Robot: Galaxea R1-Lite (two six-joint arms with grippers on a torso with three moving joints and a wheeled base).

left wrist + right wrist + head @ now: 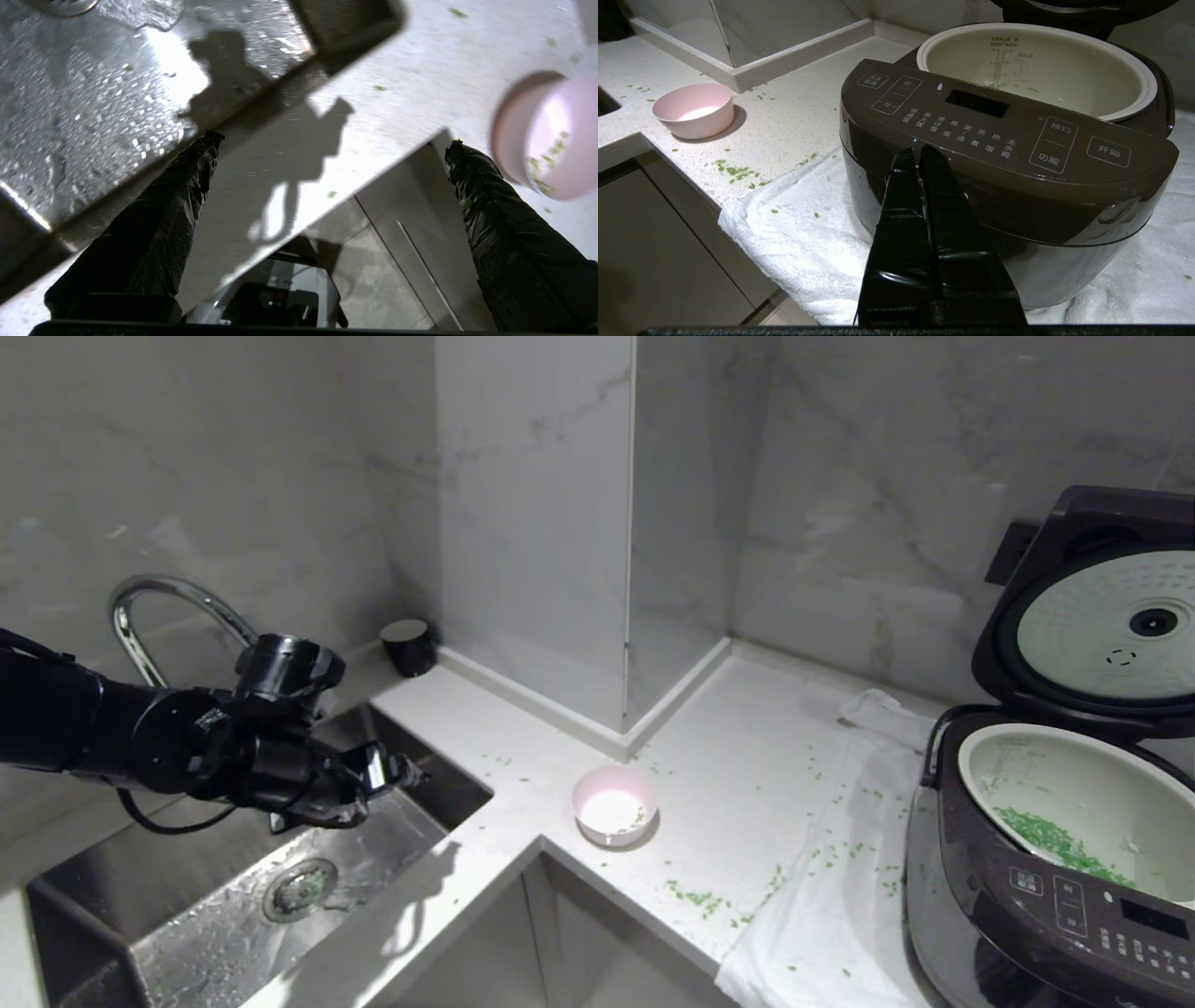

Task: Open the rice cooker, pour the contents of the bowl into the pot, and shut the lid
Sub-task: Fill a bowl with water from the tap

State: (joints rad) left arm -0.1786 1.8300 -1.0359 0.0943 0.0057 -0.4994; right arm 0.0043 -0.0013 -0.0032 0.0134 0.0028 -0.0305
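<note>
Marble counter (747, 775) w/ green bits; pink bowl (614, 805) upright, cooker lid (1092, 616) up, left gripper (327, 158) spread wide over sink (233, 915), right gripper (919, 154) pinched closed.

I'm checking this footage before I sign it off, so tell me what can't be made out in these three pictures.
- Dark brown-grey rice cooker: head view, cut off by the right and bottom edges.
- Its raised hinged lid: outer top faces away; the right wrist view crops it.
- Small pale pink bowl: blurred and edge-cut in the left wrist view.
- Cream inner pot: floor hidden by the front panel in the right wrist view.
</note>
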